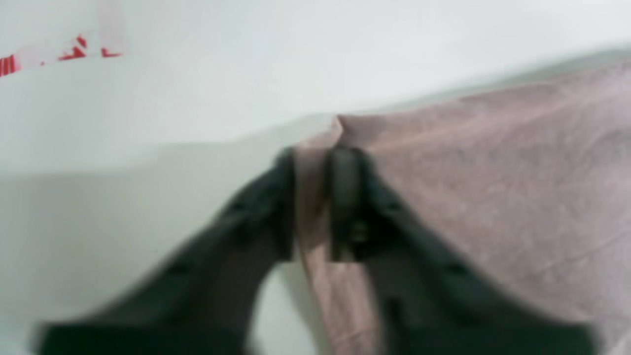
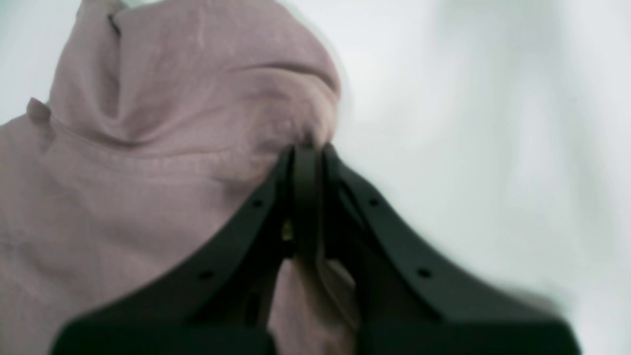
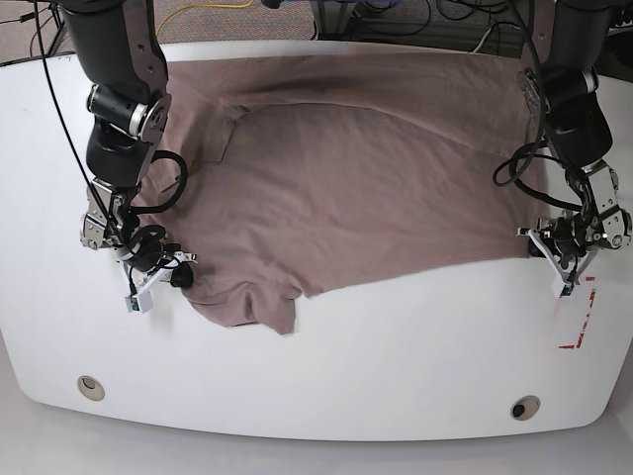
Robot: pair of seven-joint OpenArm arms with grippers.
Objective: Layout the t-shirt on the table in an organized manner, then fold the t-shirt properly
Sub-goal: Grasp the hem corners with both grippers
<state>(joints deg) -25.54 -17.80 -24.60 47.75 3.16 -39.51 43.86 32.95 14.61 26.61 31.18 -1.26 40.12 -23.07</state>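
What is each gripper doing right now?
Left gripper: shut on the t-shirt.
Right gripper: shut on the t-shirt.

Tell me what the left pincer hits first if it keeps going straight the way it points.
Probably nothing new: the left pincer is already shut on the t-shirt edge. Beyond that lies bare table, though depth is unclear.

Fingers (image 1: 286, 207) clamped on t-shirt (image 1: 493, 187) edge

a yellow cable (image 3: 203, 12) and dark cables (image 3: 445, 30) lie, seemingly, behind.
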